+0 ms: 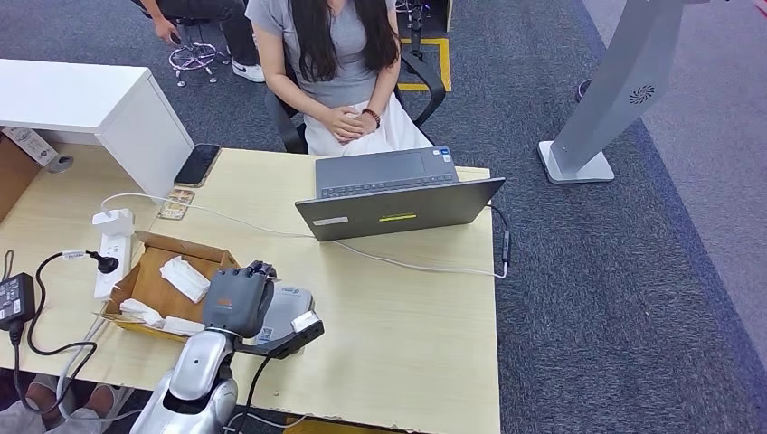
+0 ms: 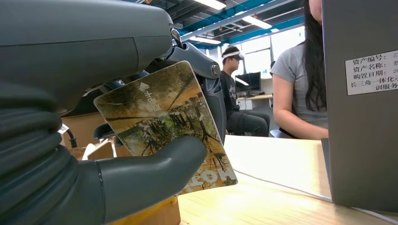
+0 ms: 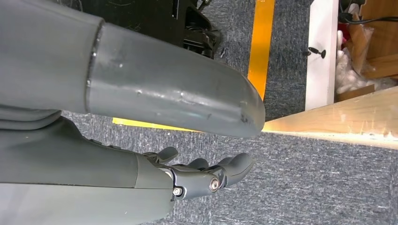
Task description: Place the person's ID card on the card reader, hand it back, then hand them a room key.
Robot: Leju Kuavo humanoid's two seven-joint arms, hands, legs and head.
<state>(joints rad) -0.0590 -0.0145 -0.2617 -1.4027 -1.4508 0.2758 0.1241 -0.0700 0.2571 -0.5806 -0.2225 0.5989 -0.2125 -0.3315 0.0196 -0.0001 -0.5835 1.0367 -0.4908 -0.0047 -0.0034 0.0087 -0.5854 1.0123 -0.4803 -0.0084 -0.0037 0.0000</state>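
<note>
Behind the left hand (image 1: 239, 301), laptop (image 1: 398, 210).

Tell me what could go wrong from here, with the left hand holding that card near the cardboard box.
1. The left hand pinches the card between thumb and fingers; much of it sticks out, so it might slip or twist when moved.
2. The cardboard box and the grey device sit close beside the hand; a sweep could knock them.
3. The open laptop and its white cable lie between hand and person; a reach could snag them.
</note>
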